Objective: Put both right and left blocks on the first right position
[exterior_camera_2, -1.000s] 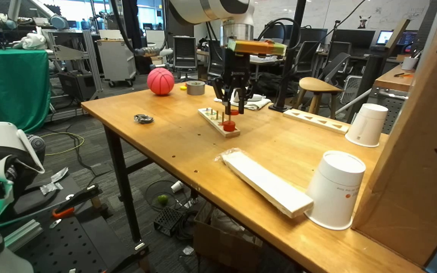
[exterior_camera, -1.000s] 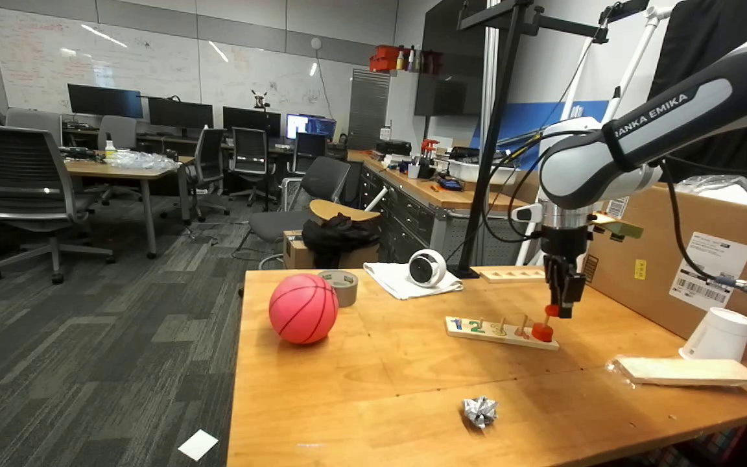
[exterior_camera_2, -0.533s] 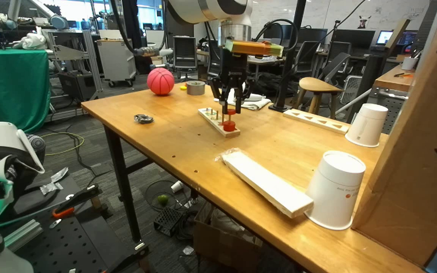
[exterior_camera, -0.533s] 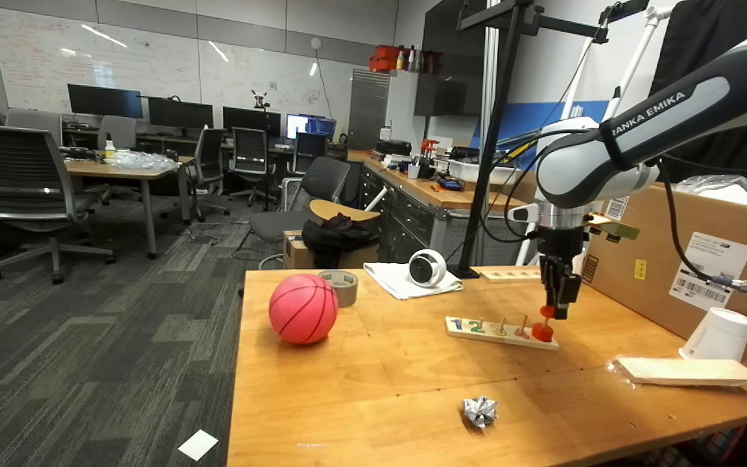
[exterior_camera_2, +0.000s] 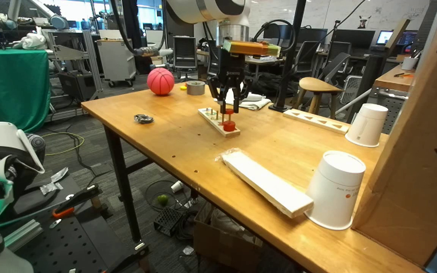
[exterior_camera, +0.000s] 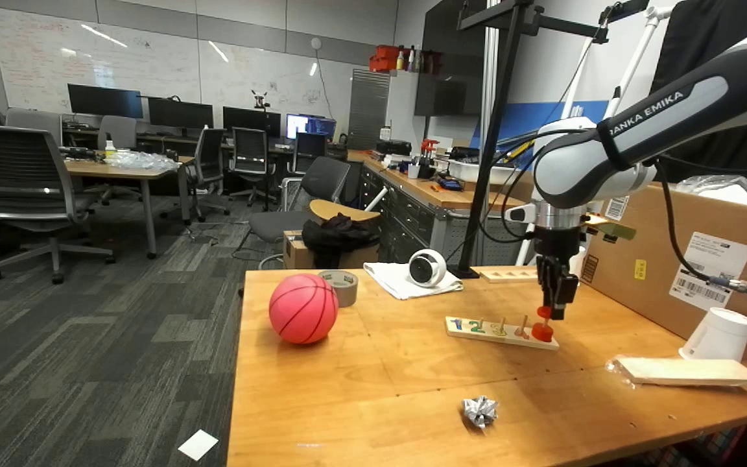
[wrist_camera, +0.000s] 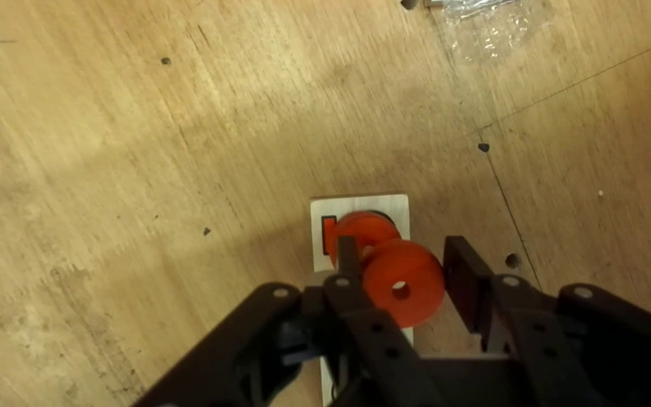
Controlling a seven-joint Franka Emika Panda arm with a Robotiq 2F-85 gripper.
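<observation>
Your gripper (exterior_camera_2: 229,108), partly closed, pinches a red ring (wrist_camera: 404,263) by its sides above one end of the board (exterior_camera: 509,337); you cannot tell whether the peg (exterior_camera_2: 229,118) there enters its hole. Another ring (exterior_camera: 543,333) sits round that peg, low on the board; the ball (exterior_camera: 303,309) lies well apart from the board

From the middle of the bench (exterior_camera: 360,402) in an exterior view, a pink basketball (exterior_camera: 303,309) sits between nine and ten o'clock near a tape roll (exterior_camera: 347,295), and a white cloth (exterior_camera: 390,279) bearing a round white device (exterior_camera: 426,268) lies at eleven. Crumpled foil (exterior_camera: 480,412) lies at six. At three, a plastic-wrapped board (exterior_camera: 688,371) lies just beside an upturned white cup (exterior_camera: 716,334), with a cardboard box (exterior_camera: 659,282) standing at two.
</observation>
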